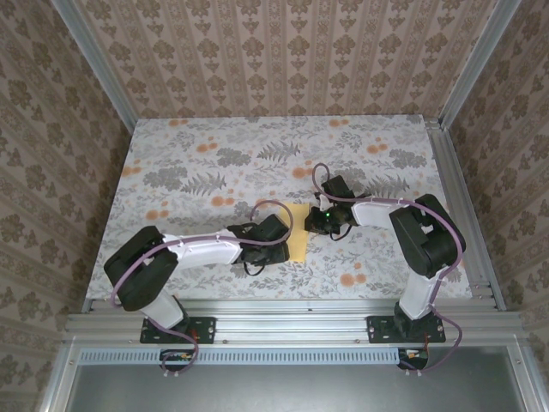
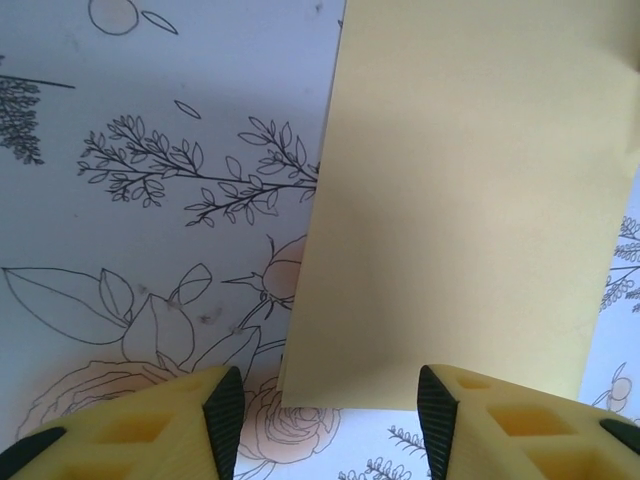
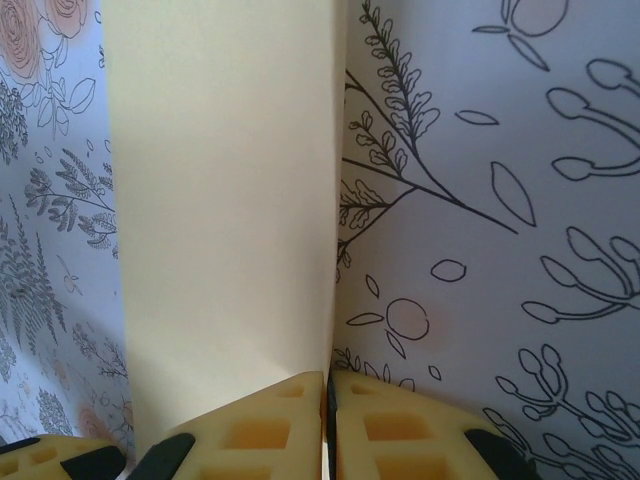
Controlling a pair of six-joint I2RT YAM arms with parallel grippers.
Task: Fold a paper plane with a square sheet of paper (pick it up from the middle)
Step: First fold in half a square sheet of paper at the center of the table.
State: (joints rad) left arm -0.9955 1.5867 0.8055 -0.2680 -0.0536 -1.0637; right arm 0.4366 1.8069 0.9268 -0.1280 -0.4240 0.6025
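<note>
Closest, the right pincer point(image 3: 328, 385) is pinching one long edge of the square sheet of paper point(image 3: 220, 200) on the surface point(image 1: 197, 172); I'm hovering the left pincer point(image 2: 330, 400) half-open astride its near end, wanting slow, even creasing.

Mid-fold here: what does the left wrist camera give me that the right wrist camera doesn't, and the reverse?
Left wrist: the left gripper is open, its fingers apart at the near edge of the paper sheet, with one corner of the sheet visible. Right wrist: the right gripper has its fingers pressed together on the sheet's long edge. Both: the plain pale-yellow paper against the floral tablecloth.
</note>
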